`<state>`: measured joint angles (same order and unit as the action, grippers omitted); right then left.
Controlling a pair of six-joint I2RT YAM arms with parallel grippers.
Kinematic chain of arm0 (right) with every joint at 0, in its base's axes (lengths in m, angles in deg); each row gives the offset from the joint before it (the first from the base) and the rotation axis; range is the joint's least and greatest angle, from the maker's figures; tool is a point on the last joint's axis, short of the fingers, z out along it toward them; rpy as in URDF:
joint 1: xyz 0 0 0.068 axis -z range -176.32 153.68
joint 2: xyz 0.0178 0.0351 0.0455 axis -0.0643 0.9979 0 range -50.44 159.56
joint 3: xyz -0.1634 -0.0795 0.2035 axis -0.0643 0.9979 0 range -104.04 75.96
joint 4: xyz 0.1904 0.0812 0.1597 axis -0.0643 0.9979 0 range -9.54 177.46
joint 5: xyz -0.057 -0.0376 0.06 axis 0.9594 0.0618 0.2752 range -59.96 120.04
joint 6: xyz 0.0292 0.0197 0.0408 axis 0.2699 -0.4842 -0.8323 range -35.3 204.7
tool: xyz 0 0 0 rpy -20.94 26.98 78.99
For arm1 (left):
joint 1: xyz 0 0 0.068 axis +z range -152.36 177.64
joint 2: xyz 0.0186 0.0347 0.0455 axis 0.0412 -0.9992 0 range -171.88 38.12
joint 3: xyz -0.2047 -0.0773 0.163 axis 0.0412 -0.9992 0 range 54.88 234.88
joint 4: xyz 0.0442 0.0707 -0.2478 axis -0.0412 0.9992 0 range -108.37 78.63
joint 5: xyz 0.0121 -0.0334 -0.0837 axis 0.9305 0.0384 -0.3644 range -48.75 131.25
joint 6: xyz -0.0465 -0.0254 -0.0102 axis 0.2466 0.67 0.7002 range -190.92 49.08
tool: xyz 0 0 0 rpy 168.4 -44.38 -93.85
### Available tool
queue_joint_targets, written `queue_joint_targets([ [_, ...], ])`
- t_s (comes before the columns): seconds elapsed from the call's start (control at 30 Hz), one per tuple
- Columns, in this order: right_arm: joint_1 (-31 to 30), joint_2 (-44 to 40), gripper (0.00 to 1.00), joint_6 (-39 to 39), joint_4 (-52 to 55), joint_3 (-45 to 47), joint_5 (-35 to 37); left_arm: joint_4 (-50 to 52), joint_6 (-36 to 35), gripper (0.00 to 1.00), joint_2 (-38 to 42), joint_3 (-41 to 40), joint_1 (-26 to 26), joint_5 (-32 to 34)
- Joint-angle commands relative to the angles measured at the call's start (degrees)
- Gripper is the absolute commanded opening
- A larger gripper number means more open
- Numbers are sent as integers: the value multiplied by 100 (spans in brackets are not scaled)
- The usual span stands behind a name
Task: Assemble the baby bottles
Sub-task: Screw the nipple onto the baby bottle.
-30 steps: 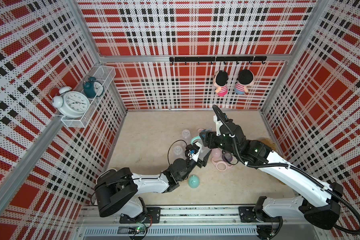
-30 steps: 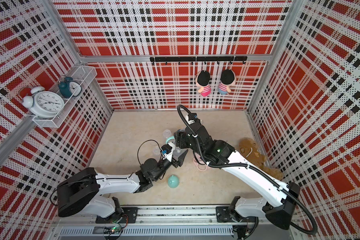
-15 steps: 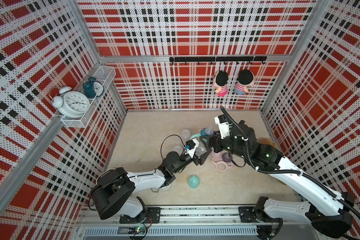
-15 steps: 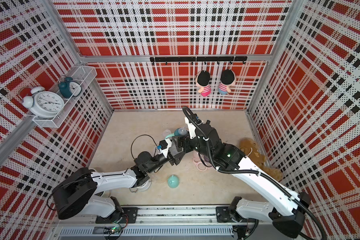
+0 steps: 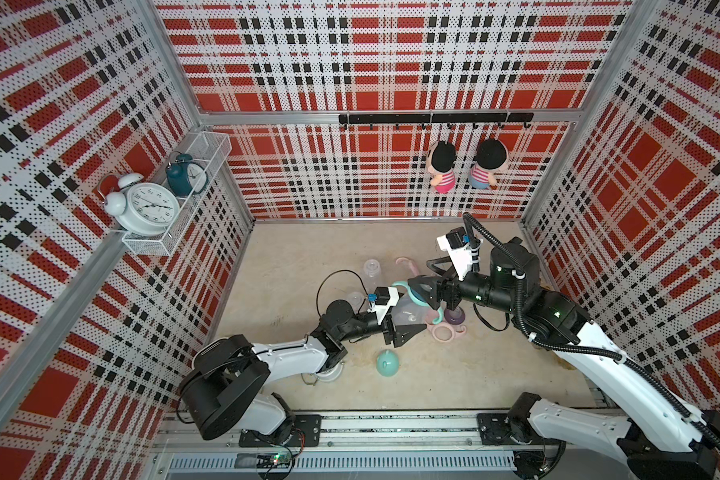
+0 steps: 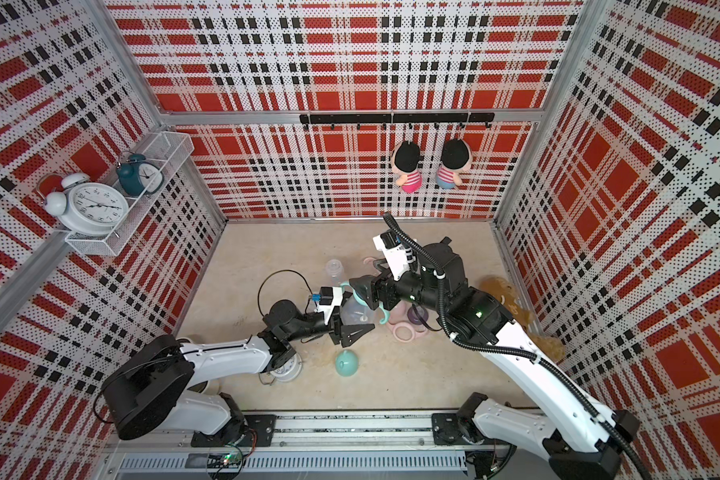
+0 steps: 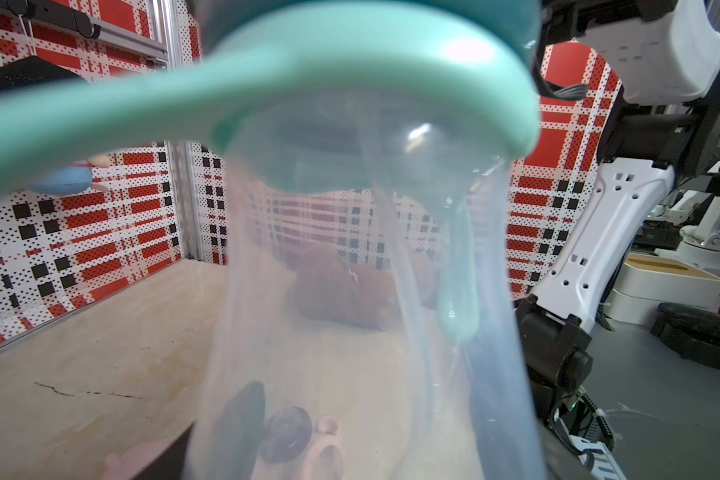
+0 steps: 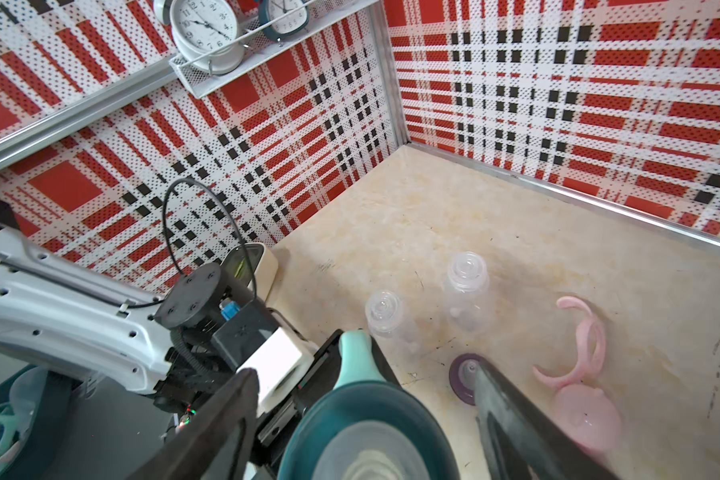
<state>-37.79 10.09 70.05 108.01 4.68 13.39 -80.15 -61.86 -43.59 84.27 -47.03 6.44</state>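
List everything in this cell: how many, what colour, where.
alarm clocks: 2, white and teal, wall shelf
dolls: 2, black hair, hook rail
plush toy: 1, brown, right side
small clock: 1, white, under left arm
bottles: 2, clear, upright, floor
held bottle: 1, clear, teal ring, centre
nipple collars: 2, purple, floor
handle rings: 2, pink, floor
dome caps: 2, pink and teal, floor
left gripper: shut on held bottle
right gripper: jaws open around teal collar

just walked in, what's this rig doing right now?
The left gripper holds a clear bottle carrying the teal handle ring. The right gripper straddles its teal collar with jaws open. The teal cap, two other clear bottles, a pink handle ring and a pink cap sit loose on the table, so no bottle is finished.
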Motion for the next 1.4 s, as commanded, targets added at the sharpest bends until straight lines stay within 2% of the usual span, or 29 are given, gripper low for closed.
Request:
queue_joint_targets([
  [0.0,16,38,83,233,68,20,-383,-327,148,0,140,-54,92,-198],
  [0.17,16,40,82,226,140,97,-316,-635,298,0,138,-172,212,-155],
  [0.37,16,81,75,156,40,211,-269,-689,263,0,159,-218,213,-45],
  [0.67,16,205,79,97,-97,319,-383,-700,237,0,156,-253,221,122],
  [0.93,16,216,74,76,-207,398,-375,-717,245,0,147,-268,230,150],
  [1.0,16,206,75,77,-221,396,-358,-720,245,0,138,-276,230,144],
  [1.1,16,181,82,69,-256,395,-319,-715,253,0,104,-276,230,133],
  [1.17,16,156,83,55,-289,404,-288,-718,262,0,86,-274,230,137],
  [1.37,12,139,75,42,-405,463,-248,-715,263,0,68,-279,226,145],
])
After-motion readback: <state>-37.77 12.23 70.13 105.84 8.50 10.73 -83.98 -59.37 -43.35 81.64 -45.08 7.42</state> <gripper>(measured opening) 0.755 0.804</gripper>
